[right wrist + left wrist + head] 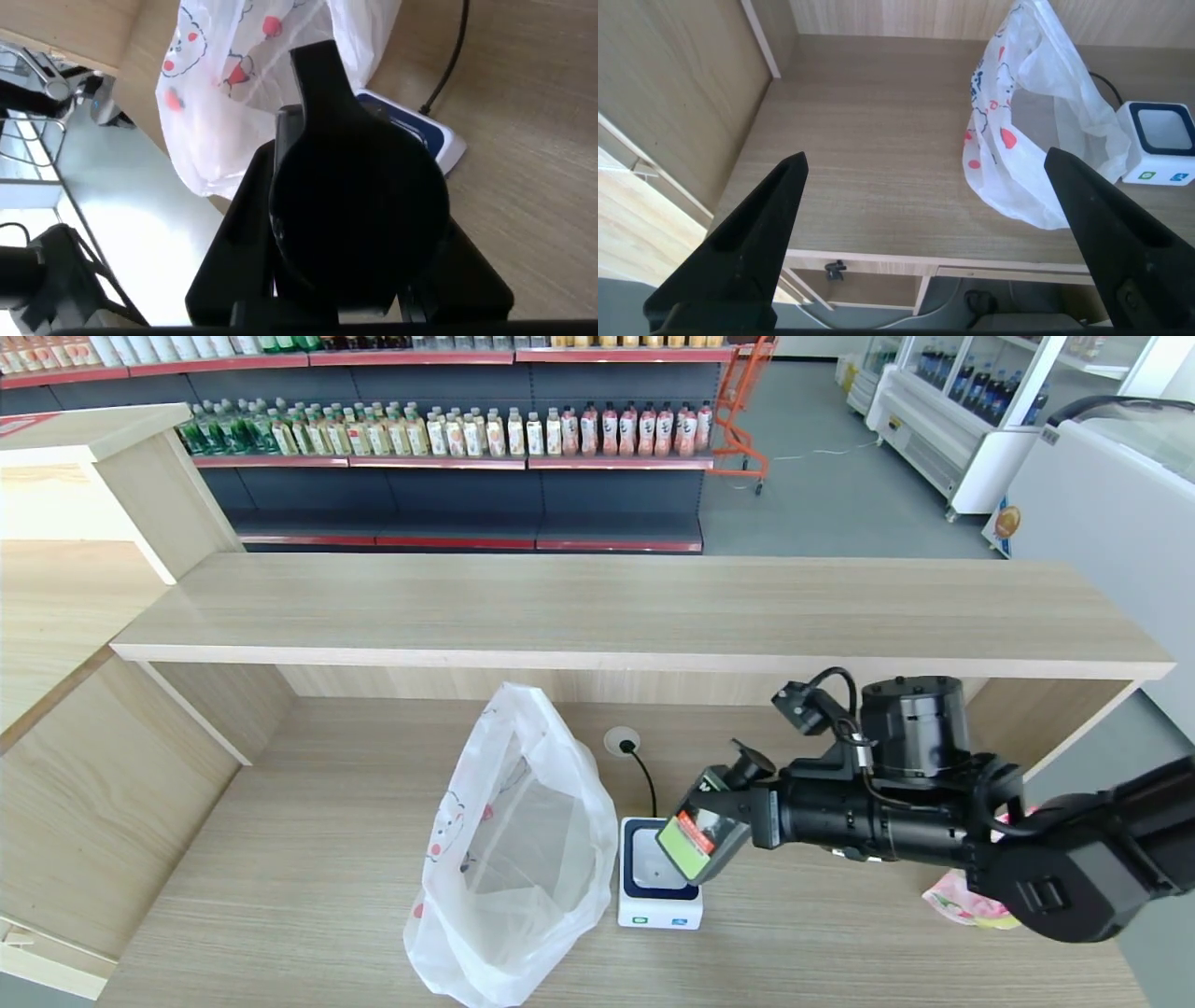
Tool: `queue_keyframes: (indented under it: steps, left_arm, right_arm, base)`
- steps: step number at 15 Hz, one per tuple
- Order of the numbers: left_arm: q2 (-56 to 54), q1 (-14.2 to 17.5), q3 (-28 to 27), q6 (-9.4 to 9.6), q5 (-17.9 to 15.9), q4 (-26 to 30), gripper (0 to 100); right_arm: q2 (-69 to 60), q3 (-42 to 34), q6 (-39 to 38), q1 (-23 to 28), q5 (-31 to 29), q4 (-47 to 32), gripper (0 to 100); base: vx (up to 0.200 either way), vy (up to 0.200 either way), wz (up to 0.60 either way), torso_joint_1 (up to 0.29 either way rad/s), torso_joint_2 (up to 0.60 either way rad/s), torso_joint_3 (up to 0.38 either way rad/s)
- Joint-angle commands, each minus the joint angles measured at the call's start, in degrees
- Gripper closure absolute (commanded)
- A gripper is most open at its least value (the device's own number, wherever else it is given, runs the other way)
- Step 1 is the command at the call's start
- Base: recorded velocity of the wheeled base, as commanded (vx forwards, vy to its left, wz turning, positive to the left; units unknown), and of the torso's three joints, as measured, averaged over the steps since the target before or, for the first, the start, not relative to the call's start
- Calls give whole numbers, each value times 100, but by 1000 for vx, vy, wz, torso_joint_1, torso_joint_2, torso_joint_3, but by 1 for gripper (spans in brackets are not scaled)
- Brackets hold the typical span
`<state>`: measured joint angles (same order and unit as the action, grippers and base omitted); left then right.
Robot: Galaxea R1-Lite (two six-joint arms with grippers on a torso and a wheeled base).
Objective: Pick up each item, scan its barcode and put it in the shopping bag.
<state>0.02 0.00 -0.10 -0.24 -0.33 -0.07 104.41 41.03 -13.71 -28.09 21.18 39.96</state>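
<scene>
Item (702, 840), pinched in the right hand (719, 807), hangs tilted just above the scanner (658, 910) on the counter (280, 896), with the shopping bag (513, 859) just beside it to the left; left hand (924, 163) spread, empty.

Wooden counter (635, 607) stood before shelves (448, 462) lined with drink bottles (560, 431); an orange rack (740, 450) and white freezers (1102, 513) stood to their right.

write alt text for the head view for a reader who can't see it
The right gripper, jaws shut on a red-and-green packet, holds it above the white barcode scanner on a wooden counter. An open white shopping bag stands to the scanner's left.
</scene>
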Motion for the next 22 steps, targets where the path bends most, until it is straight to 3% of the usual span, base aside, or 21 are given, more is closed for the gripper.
queue_keyframes:
  steps: [1,4,8,12,18,22]
  left_arm:
    - [-2,0,1,-2,-2,-1,0]
    - [-2,0,1,-2,-2,-1,0]
    - [-2,0,1,-2,-2,-1,0]
    - [-2,0,1,7,-2,-1,0]
    - [-2,0,1,7,-2,-1,0]
    - [-2,0,1,16,-2,-1,0]
  right_arm:
    - [-1160,-711,79,374,106,-50,100]
    - [-1907,-1194,176,734,862,-41,100]
    - [-2241,-1379,686,858,862,-59,100]
    - [-2496,-1669,703,875,871,-94,100]
    - [-2505,-1765,-79,893,871,-129,100]
    - [-2487,-1748,-149,893,897,-331,100]
  base:
    - [0,0,0,0,0,0]
    - [0,0,0,0,0,0]
    - [0,0,0,0,0,0]
    - [0,0,0,0,0,0]
    - [-167,0,0,3,3,1]
    - [0,0,0,0,0,0]
